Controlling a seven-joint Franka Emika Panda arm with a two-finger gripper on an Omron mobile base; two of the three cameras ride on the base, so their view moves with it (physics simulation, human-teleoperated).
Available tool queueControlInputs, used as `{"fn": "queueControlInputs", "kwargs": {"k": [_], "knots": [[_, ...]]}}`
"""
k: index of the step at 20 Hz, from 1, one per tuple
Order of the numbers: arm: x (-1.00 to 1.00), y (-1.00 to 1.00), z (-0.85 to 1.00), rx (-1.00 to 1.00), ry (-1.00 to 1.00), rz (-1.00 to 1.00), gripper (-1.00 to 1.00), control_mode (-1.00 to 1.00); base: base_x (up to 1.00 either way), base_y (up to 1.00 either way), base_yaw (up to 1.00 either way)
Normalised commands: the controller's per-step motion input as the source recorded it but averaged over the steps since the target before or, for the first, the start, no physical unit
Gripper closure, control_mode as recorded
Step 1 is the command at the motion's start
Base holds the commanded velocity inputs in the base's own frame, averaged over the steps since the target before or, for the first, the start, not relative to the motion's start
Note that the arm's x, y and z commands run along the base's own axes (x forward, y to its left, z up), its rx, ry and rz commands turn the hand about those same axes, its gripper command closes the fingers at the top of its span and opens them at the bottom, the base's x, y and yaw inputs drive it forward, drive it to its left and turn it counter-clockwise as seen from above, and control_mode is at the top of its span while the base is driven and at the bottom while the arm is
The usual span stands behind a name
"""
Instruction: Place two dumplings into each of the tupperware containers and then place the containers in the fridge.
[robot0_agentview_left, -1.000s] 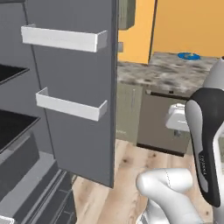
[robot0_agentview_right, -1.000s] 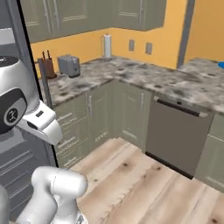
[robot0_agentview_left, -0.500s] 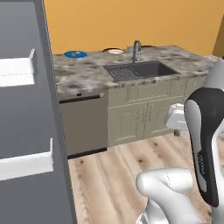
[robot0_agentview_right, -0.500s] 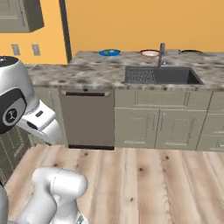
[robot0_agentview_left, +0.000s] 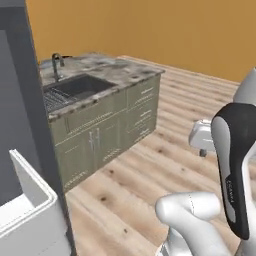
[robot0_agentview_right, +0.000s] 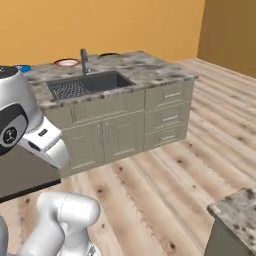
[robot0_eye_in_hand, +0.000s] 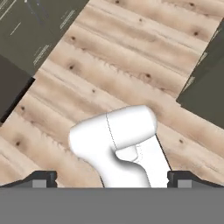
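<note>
Claw (robot0_eye_in_hand: 112, 177) open wide, empty, pointing down at wood floor (robot0_eye_in_hand: 131, 65). Dark cabinet fronts (robot0_eye_in_hand: 30, 30) beyond fingertips (robot0_eye_in_hand: 41, 178), both sides.

Grey fridge (robot0_agentview_left: 20, 100) door open, white-binned

Both base views look forward and down from behind the white arm, sharing the grey-green cabinet run with speckled stone counter (robot0_agentview_left: 131, 75) (robot0_agentview_right: 150, 67) and dark sink (robot0_agentview_left: 75, 89) (robot0_agentview_right: 90, 82). The hand view faces straight down at pale wood-plank floor (robot0_eye_in_hand: 131, 57), far below the hand.
</note>
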Motion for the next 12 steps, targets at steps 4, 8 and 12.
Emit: {"fn": "queueControlInputs", "kwargs": {"k": [4,8,12], "knots": [[0.00,0.00,0.00,0.00,0.00,0.00,-1.00,1.00,1.00,1.00,-0.48],[0.00,0.00,0.00,0.00,0.00,0.00,-1.00,1.00,0.82,0.83,-0.69],[0.00,0.00,0.00,0.00,0.00,0.00,-1.00,1.00,0.84,0.83,-0.70]]}}
